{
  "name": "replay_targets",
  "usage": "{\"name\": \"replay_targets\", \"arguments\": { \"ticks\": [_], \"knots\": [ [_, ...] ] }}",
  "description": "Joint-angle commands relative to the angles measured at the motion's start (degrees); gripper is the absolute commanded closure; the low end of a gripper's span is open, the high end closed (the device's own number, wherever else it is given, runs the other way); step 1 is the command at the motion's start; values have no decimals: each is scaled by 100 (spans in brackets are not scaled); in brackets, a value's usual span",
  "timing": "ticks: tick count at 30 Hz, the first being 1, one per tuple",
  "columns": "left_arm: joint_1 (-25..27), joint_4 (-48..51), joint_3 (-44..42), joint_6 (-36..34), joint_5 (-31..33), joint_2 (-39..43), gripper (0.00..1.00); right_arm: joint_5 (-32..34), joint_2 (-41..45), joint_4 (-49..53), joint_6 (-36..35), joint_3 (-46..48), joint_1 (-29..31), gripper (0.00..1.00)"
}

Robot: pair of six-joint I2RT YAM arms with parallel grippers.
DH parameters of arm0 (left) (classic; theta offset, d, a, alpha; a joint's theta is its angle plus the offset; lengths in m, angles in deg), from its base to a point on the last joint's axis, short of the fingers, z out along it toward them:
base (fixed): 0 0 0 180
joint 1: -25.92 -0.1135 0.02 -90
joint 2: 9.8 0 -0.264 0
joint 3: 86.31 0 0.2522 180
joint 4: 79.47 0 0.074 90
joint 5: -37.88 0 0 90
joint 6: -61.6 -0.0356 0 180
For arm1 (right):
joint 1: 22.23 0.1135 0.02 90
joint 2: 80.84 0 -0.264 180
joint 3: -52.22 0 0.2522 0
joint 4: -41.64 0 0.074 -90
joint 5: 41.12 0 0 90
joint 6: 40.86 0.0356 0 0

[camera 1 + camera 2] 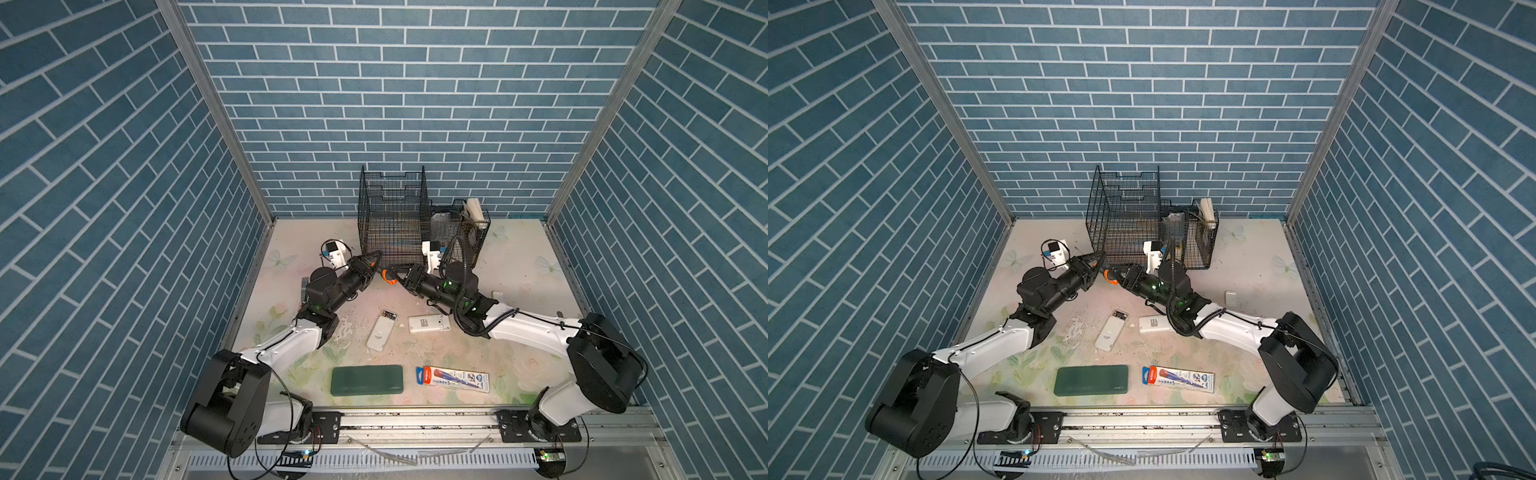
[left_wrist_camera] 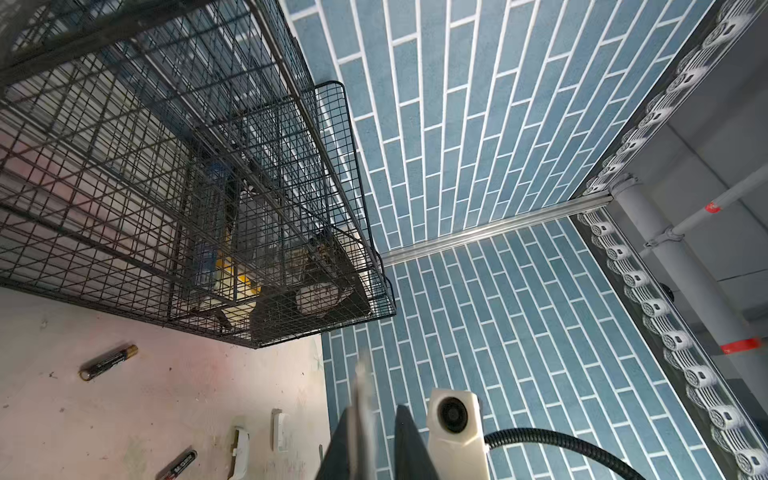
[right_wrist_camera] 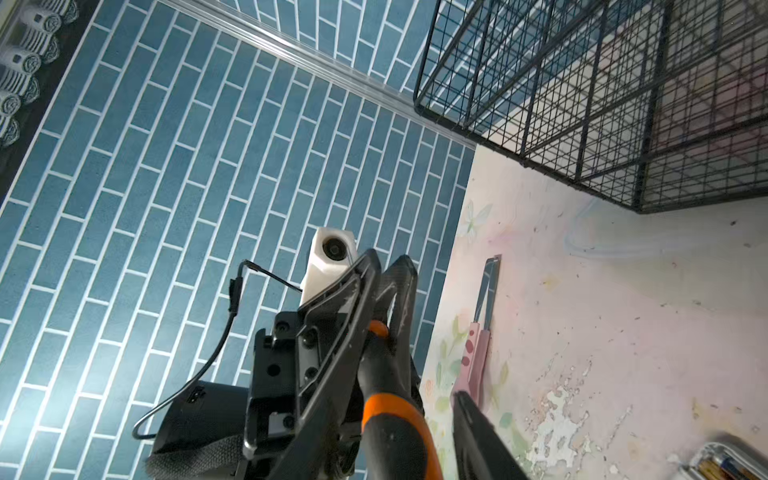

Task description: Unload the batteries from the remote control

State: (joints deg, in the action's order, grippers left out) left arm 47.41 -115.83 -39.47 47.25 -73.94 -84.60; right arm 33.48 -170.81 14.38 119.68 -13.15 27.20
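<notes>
Your batteries point(image 2: 109, 361) show best in the left wrist view. They are thin black cylinders with coppery-gold ends and pale print along the side. You can count two of them, lying flat and well apart on the table point(image 1: 519, 345), just in front of the wire basket point(image 1: 392, 216). Two white battery covers point(image 2: 241, 453) lie close by.

In both top views you have two white remotes mid-table, near each other but not touching. The left remote point(image 1: 381, 331) lies slanted, and its bay at the far end is open and dark. What is in that bay is too small for you to tell. The right remote point(image 1: 429, 323) lies crosswise. Along the near edge there is one green case point(image 1: 367, 380) and one printed packet point(image 1: 453, 379).

There is one screwdriver point(image 3: 395, 415), with an orange-and-black handle, raised between your two arms in front of the basket. Your left gripper point(image 3: 388, 266) is clamped tight on the black upper end of its handle. Your right gripper point(image 1: 395, 279) has its jaws parted around the handle. Its two visible fingers stand on either side of the handle, with table showing between them.
</notes>
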Motion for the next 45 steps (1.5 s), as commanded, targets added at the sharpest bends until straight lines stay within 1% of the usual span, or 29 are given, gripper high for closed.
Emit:
{"name": "replay_targets", "arguments": {
  "ticks": [1,8,16,28,29,33,35,41,42,45],
  "knots": [
    [-21,-299,94,-165,43,-60,100,-252,-246,-427,374,-316,-20,55],
    [-5,-368,85,-174,24,-75,100,-315,-435,-574,470,-437,-16,55],
    [13,-442,-46,-166,10,-90,100,-497,-698,-601,522,-795,-21,57],
    [21,-506,-31,-214,55,-185,100,-517,-758,-637,630,-799,17,64],
    [26,-515,-21,-223,43,-192,100,-517,-759,-636,632,-793,21,67],
    [21,-480,-30,-223,25,-180,100,-500,-785,-611,636,-792,21,91],
    [24,-478,-63,-219,20,-166,100,-482,-794,-620,638,-772,8,99],
    [17,-445,-109,-231,38,-116,100,-455,-724,-566,606,-669,-15,100],
    [13,-441,-117,-227,38,-115,97,-447,-713,-565,601,-659,-15,100],
    [8,-419,-96,-235,-9,-99,78,-499,-648,-410,454,-665,-43,100]
  ]
}}
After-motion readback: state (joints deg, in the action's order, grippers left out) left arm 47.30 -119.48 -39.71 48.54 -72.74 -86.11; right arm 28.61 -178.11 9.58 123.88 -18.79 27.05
